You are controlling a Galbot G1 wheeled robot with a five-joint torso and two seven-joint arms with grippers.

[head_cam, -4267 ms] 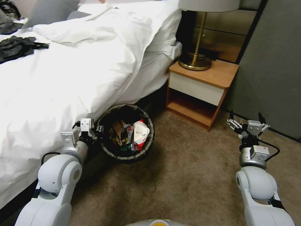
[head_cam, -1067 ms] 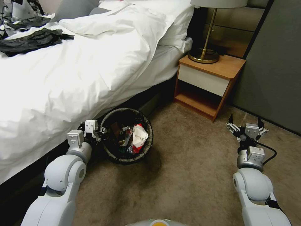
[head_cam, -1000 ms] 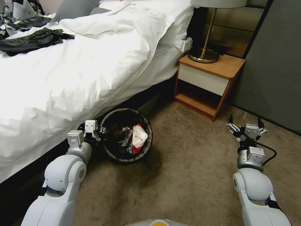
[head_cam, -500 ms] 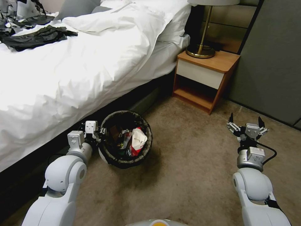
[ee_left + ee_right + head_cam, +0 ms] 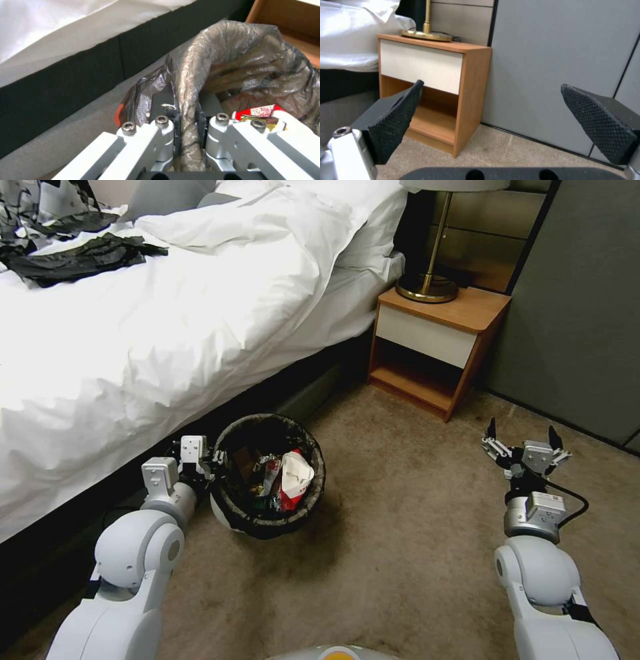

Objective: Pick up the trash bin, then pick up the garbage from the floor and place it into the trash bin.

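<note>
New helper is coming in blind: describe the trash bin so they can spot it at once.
Find the big white bed; above the brown carpet beside its dark base hangs the trash bin. It is small and round, with a dark bag liner over its rim and red-and-white garbage inside. The left gripper is shut on its rim.

Floor: tan carpet [image 5: 413,553], lower half of the frame. Bed [image 5: 167,313]: upper left, covered by a rumpled white duvet, with a dark base panel [image 5: 287,387] below the hanging edge. Black garments [image 5: 80,250] lie on the duvet at the top left corner. Nightstand [image 5: 437,340]: upper centre-right, wood finish, one white drawer front above an open shelf. Brass lamp base [image 5: 427,290] stands on the nightstand top. Grey wall panels [image 5: 580,300] occupy the upper right.
</note>
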